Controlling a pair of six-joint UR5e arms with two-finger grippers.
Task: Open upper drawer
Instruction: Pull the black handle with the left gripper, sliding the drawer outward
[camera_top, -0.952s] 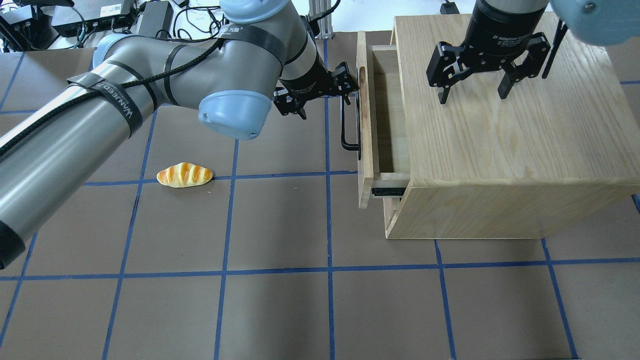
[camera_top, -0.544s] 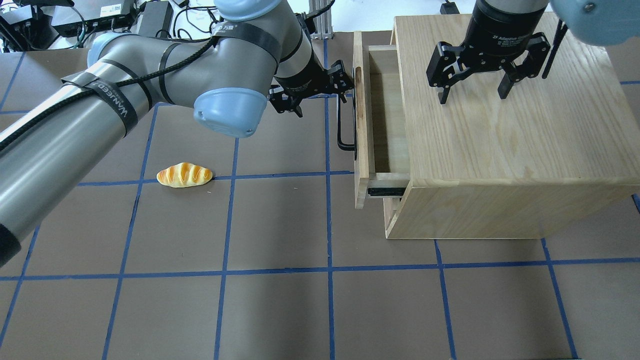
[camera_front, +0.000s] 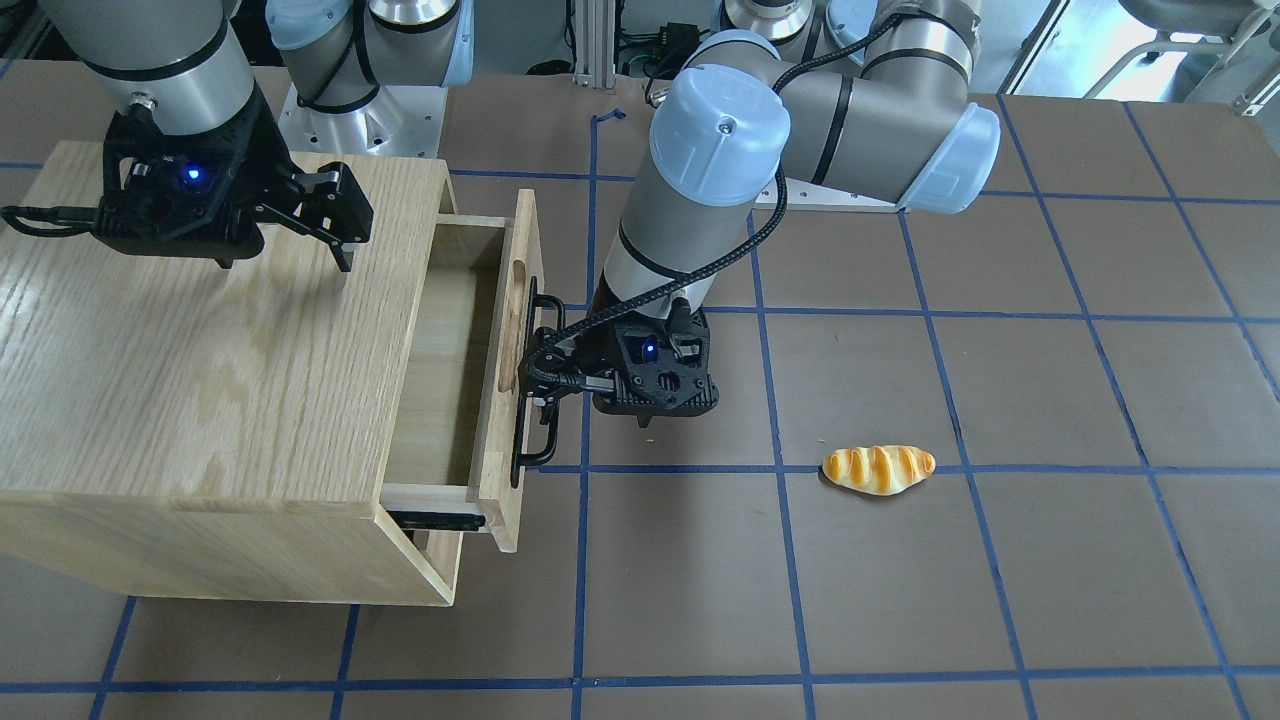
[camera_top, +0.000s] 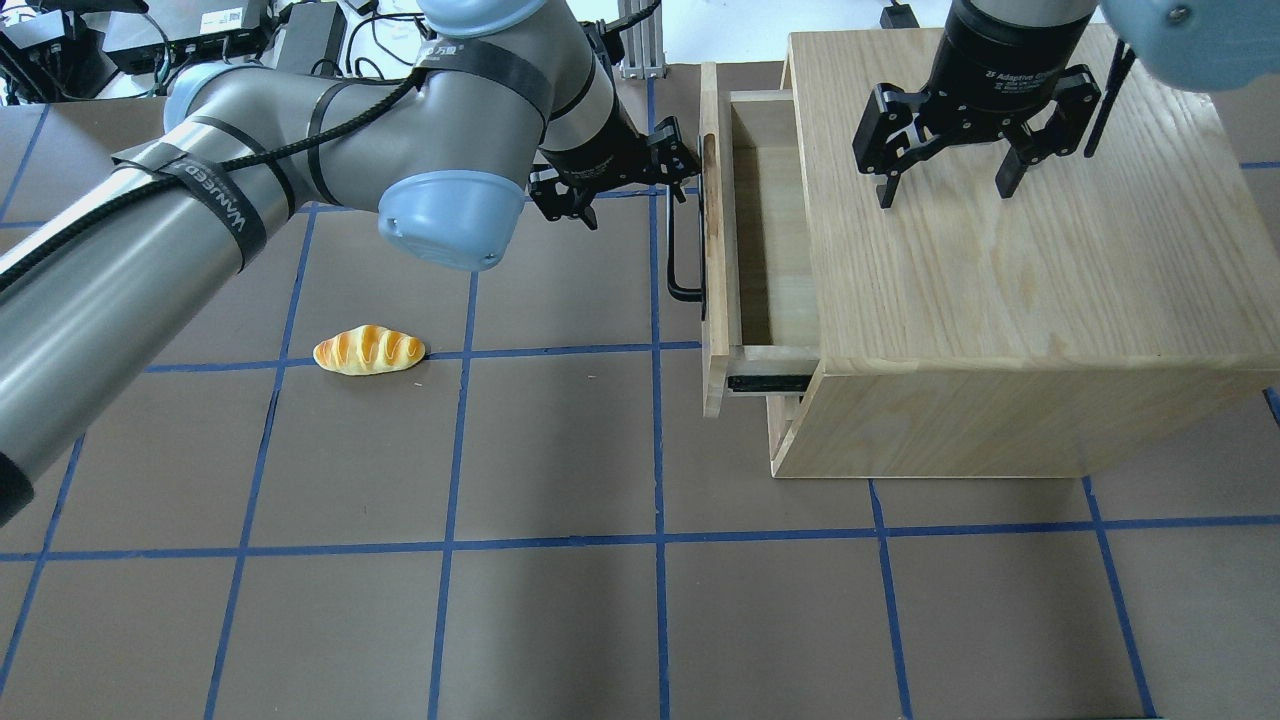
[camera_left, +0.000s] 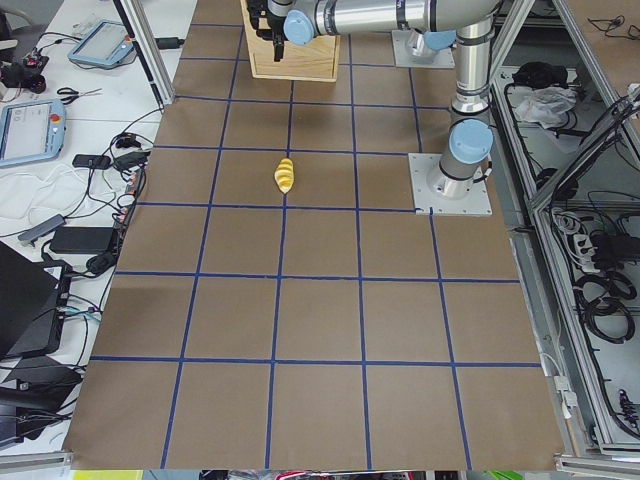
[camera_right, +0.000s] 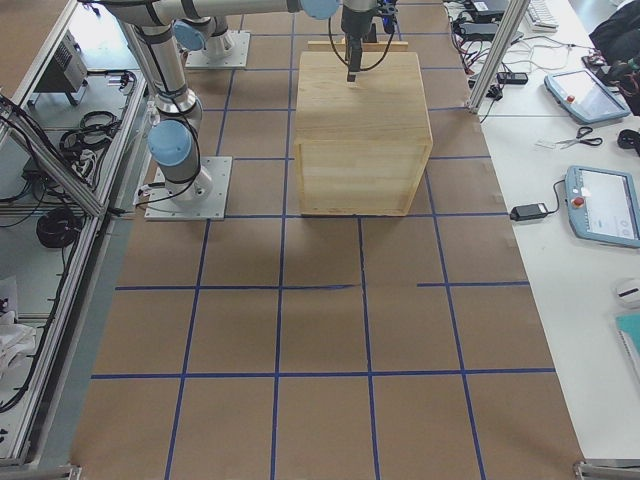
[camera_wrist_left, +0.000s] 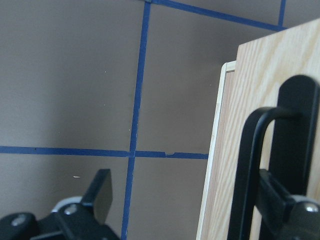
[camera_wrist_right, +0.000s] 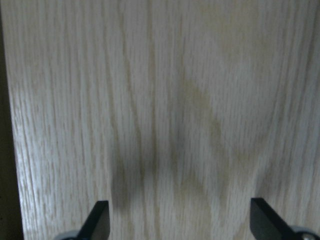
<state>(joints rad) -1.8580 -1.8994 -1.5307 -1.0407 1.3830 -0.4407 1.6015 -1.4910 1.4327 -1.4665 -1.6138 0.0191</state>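
The left gripper (camera_top: 628, 185) is spread wide and clamps nothing. In the left wrist view one of its fingers (camera_wrist_left: 276, 196) sits hooked behind the black bar handle (camera_top: 680, 250), between the bar and the drawer front, while the other finger (camera_wrist_left: 101, 192) hangs free over the table (camera_top: 560, 620). The handle belongs to the upper drawer (camera_top: 775, 240), which stands partly pulled out of the wooden cabinet (camera_top: 1000, 300). Its pale inside is open to view and a black slide rail (camera_top: 765, 383) shows along its near side. The oblong slot (camera_wrist_left: 300, 125) in the drawer's front panel lies just behind the handle. The right gripper (camera_top: 945, 190) is also spread wide and holds nothing, pointing down over the cabinet's top. Whether its tips touch the wood I cannot tell. A toy bread roll (camera_top: 369, 350) lies on the table, well apart from the drawer.
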